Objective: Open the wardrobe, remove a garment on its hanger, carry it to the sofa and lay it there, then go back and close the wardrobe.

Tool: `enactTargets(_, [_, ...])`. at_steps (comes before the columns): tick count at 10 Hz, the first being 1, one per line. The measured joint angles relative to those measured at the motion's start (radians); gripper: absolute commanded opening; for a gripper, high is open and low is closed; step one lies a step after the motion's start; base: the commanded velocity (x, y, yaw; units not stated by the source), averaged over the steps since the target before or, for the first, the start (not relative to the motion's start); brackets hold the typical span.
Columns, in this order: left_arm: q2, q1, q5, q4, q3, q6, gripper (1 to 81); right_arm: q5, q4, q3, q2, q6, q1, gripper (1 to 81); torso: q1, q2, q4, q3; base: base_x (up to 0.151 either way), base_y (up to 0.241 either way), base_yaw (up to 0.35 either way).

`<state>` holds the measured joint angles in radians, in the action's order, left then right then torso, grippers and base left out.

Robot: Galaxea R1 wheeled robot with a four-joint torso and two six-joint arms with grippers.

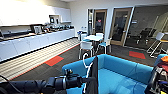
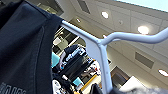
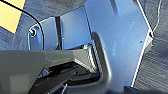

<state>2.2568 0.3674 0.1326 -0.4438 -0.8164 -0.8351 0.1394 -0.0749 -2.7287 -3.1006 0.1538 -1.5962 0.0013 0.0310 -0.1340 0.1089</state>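
Observation:
The bright blue sofa (image 1: 117, 77) lies close ahead and to the right in the head view. My left arm comes in low from the left. Its gripper (image 1: 83, 80) is shut on the thin white hanger (image 1: 86, 63), whose curved hook rises above the sofa's near arm. The black garment (image 1: 95, 75) hangs from the hanger in a narrow dark strip over the sofa's left end. In the left wrist view the garment (image 2: 22, 50) is large and dark beside the hanger (image 2: 100, 47). Black clutter sits at the lower right edge.
A round white table (image 1: 93, 37) with white chairs (image 1: 86, 46) stands beyond the sofa. A long white kitchen counter (image 1: 37, 40) runs along the left wall. Orange clothing (image 1: 165, 58) lies at the far right. Glass doors (image 1: 120, 25) are at the back, with dark carpet before them.

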Motion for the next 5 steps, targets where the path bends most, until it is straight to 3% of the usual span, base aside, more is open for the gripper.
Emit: enactTargets(5, [-0.005, 0.0, 0.001, -0.001, 0.003, 0.0, 1.0, 0.0, 0.0, 0.0, 0.0, 0.0, 0.0, 81.1, 0.0, 0.0, 0.0, 0.0, 0.0, 0.0, -0.318])
